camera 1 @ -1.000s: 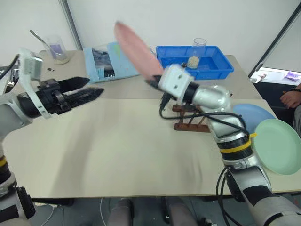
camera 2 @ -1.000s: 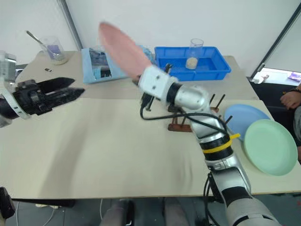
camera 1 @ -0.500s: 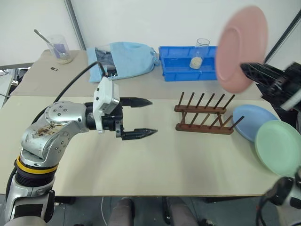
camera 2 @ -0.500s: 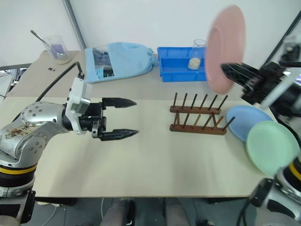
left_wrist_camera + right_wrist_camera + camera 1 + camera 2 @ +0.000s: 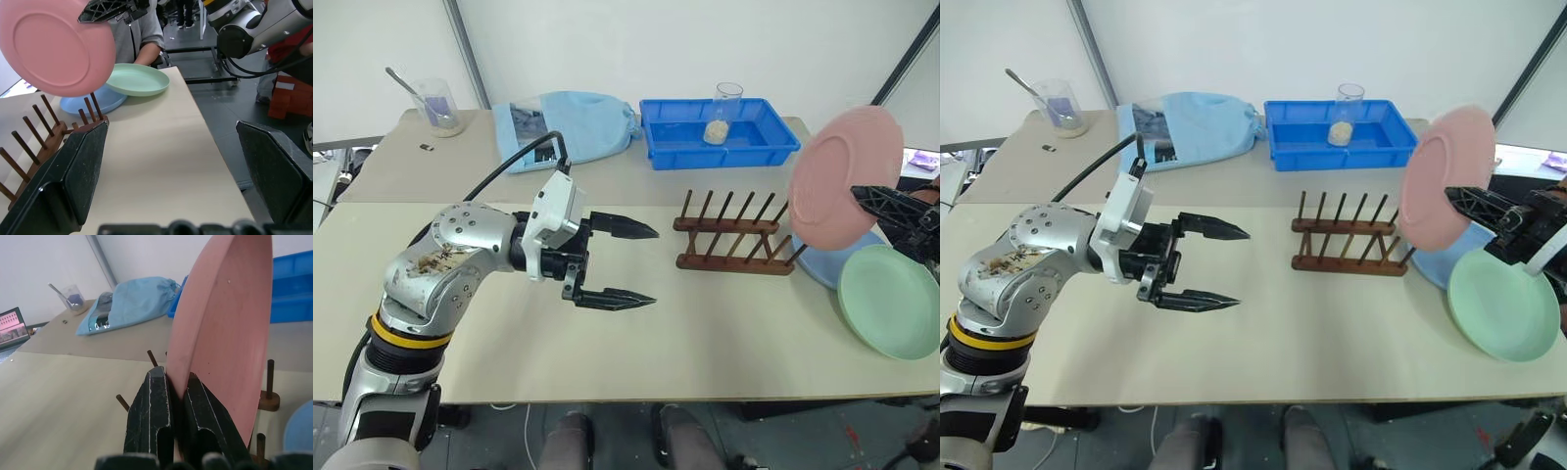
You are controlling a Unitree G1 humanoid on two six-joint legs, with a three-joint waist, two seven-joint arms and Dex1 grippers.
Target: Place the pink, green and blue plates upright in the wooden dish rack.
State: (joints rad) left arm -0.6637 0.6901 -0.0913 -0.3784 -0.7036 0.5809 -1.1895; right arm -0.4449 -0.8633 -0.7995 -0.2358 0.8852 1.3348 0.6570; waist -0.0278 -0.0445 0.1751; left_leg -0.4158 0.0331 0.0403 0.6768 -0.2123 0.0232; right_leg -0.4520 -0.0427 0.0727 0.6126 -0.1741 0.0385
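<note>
A: The pale blue round plastic plate (image 5: 822, 266) is mostly covered, with the salmon pink round plate (image 5: 845, 177) in front and the mint green round plate (image 5: 891, 299) lapping its edge.

B: The green one runs off the frame edge. The clear glass beaker (image 5: 722, 110) in the bright-blue tray (image 5: 720, 136) holds something beige, too small to identify.

Beige table (image 5: 724, 323), white wall (image 5: 705, 39), dark floor (image 5: 234, 83), grey pole (image 5: 468, 49)
</note>
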